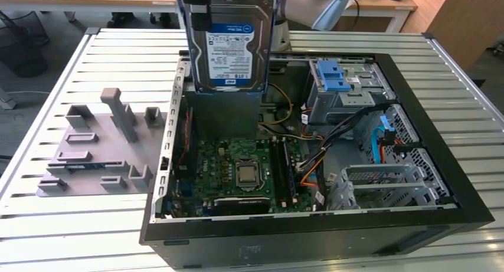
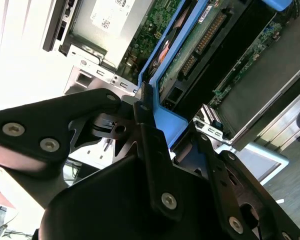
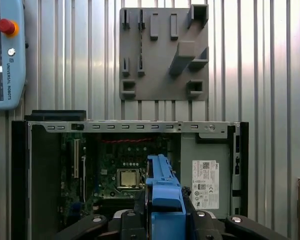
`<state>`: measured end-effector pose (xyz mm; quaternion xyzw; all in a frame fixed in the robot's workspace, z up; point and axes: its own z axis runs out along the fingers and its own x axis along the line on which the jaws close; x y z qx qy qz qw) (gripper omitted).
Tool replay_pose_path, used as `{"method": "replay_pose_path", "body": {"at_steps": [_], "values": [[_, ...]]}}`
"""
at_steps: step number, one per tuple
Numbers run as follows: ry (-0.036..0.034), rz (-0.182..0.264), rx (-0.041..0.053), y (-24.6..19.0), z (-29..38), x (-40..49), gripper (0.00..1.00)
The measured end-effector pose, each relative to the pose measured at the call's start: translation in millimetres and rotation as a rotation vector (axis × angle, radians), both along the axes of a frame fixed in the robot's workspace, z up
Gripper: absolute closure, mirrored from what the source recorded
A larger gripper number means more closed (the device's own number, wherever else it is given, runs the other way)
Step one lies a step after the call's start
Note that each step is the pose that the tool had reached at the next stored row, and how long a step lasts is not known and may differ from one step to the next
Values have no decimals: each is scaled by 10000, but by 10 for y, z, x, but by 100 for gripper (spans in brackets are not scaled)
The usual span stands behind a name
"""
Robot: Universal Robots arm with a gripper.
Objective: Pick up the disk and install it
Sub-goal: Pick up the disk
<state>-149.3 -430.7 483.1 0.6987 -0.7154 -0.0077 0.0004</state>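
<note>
Clamped on the disk (image 1: 230,48), my pincer (image 3: 162,225) grips the blue carrier frame by one short end, and its black fingers (image 2: 152,150) press against the frame's sides in both wrist views. The disk hangs upright with its white-and-blue label facing the exterior camera. It is above the far part of the open computer case (image 1: 315,225), toward the exterior view's left. It is near a grey metal box (image 3: 205,147) with a small white label that sits inside the case. I cannot tell whether the disk's lower edge touches anything below it.

The case lies on its side on the slatted metal surface (image 1: 79,236), open upward. Inside, the green motherboard (image 1: 228,166) takes the near-left part, with the square processor socket (image 1: 248,173) in its middle. At the far right of the interior stands a drive cage (image 1: 354,101) topped by a light-blue latch (image 1: 332,76). At the near right lies a second grey metal cage (image 1: 390,180). Black, orange and yellow cables (image 1: 344,128) run between the cages and the board.

Just beside the case, toward the exterior view's left, a grey fixture plate (image 1: 94,154) with raised blocks and slots rests on the surface. In the first wrist view a pale blue pendant (image 3: 5,55) with a red button lies on the surface, apart from the case.
</note>
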Motion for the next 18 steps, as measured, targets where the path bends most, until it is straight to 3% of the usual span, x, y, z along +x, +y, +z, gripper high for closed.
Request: {"method": "replay_pose_path", "body": {"at_steps": [5, 18], "values": [[28, -3, 1, -5, -2, 96, 64], [30, -4, 1, -6, -2, 104, 64]]}}
